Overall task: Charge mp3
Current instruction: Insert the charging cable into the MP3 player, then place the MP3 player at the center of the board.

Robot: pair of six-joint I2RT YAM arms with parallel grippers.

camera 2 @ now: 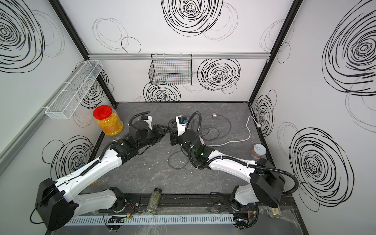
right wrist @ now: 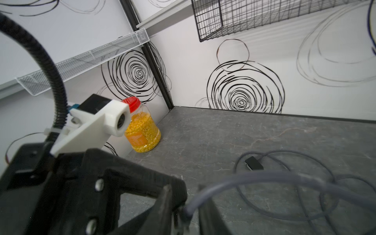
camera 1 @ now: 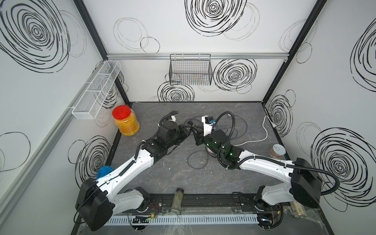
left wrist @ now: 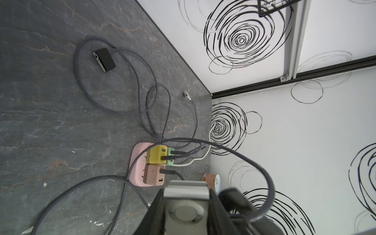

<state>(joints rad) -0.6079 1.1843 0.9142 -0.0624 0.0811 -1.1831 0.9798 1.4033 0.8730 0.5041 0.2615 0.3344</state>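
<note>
Left gripper (left wrist: 186,193) clamps the silver mp3 player (left wrist: 186,213), partly cut off, near the pink power strip (left wrist: 135,162); right gripper (right wrist: 186,199) is blurred around the grey cable (right wrist: 264,177), grip unclear.

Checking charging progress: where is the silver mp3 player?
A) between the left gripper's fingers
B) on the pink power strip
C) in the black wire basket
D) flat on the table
A: the left wrist view shows the silver mp3 player sitting between the fingers of the left gripper.
</note>
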